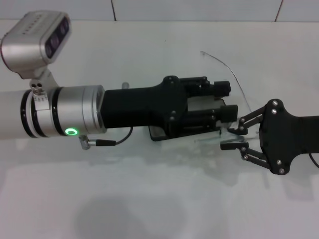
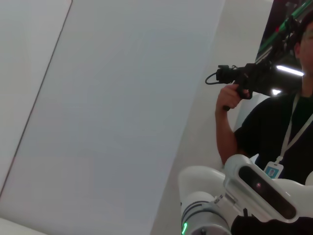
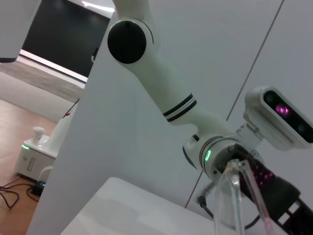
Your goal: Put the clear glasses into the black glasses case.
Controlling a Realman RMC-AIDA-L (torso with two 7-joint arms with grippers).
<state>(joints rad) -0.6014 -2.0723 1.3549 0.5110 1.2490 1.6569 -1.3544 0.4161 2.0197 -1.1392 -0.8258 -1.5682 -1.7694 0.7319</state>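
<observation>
Head view: downward onto white table, close above both arms. Wrist views: upward toward walls. Shared: left arm.

black glasses case: mostly hidden under left arm | clear glasses: lens partly behind left gripper, faint | open/closed state: undeterminable

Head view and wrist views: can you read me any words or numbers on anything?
No text reads clearly in any view.
Badge on the person's lanyard: blue print, too small to read.
Black glasses case: mostly hidden under the left gripper; no lettering shows.
Clear glasses in the right gripper: no marking visible.
</observation>
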